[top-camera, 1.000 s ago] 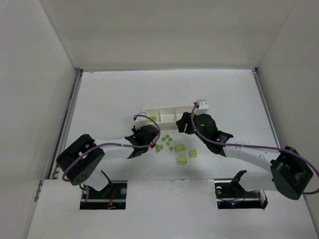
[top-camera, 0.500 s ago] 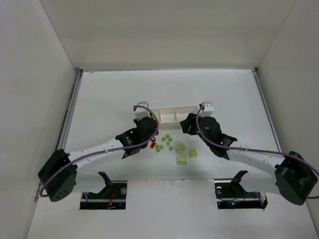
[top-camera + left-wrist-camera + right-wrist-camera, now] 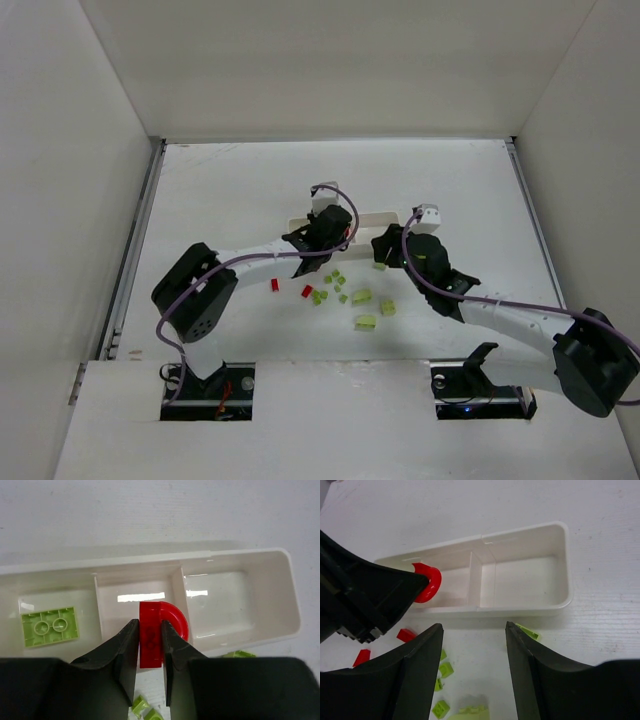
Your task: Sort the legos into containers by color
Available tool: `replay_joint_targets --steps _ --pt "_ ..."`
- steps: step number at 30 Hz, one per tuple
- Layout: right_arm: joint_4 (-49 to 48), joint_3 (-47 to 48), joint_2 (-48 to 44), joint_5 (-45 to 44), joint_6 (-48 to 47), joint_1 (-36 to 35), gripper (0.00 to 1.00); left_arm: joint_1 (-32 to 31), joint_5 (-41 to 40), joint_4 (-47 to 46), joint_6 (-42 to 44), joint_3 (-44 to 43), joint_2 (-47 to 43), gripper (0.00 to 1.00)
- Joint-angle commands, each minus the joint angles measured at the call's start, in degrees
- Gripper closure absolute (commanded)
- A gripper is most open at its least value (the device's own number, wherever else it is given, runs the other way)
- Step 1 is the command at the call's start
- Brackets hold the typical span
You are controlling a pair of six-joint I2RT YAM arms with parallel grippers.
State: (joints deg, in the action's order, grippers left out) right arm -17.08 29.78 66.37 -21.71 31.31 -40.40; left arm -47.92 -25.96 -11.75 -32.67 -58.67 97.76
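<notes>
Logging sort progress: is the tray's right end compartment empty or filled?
Empty. The right end compartment shows only bare white floor with glare in the left wrist view; the right wrist view agrees.

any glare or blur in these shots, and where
Left wrist: white glare streaks on the tray floor; left claw around the red lego nearly black. Right wrist: right claw dark, soft-edged; tray sharp. Top external: even light, faint arm shadows.

Blocked over tray [image 3: 292, 595] middle, open at right end
Left gripper [image 3: 150, 627] with red lego [image 3: 174, 622] overhead; green legos [image 3: 446, 669] strewn alongside
</notes>
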Motion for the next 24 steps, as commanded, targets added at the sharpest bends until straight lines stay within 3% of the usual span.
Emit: replay_joint_targets --steps 1,5,10,12,16,18,21,24 --pt "-2.9 -0.2 -1.1 -2.5 -0.4 -0.2 0.41 0.4 0.6 -1.8 1.5 -3.5 1.2 0.80" --pt "-2.5 -0.1 -1.1 -2.5 -0.5 -0.2 0.40 0.8 -0.1 -1.8 1.7 -3.9 1.9 0.66" --pt "-2.1 0.3 0.1 -2.5 -0.4 -0.2 0.43 0.8 -1.6 -1.9 2.5 -1.0 -2.9 0.61" --pt "-1.7 0.5 0.7 -2.5 -0.3 -0.2 0.48 0.2 -2.1 -1.9 2.8 1.4 -5.8 0.61" --pt "0.1 1.3 1.7 -2.8 0.1 -0.2 0.69 -1.6 -3.0 -1.3 2.1 8.0 -12.0 0.63" --pt "1.4 1.9 2.4 -3.3 0.2 -0.2 0.71 -2.9 -4.4 -0.9 1.6 12.2 -16.2 0.63" --pt "3.5 2.7 3.1 -5.4 0.3 -0.2 0.66 -4.7 -6.7 0.1 0.2 18.0 -23.0 0.63" --pt "5.8 2.4 3.6 -7.5 1.1 -0.3 0.39 -5.8 -6.6 1.5 -2.1 22.4 -28.8 0.62"
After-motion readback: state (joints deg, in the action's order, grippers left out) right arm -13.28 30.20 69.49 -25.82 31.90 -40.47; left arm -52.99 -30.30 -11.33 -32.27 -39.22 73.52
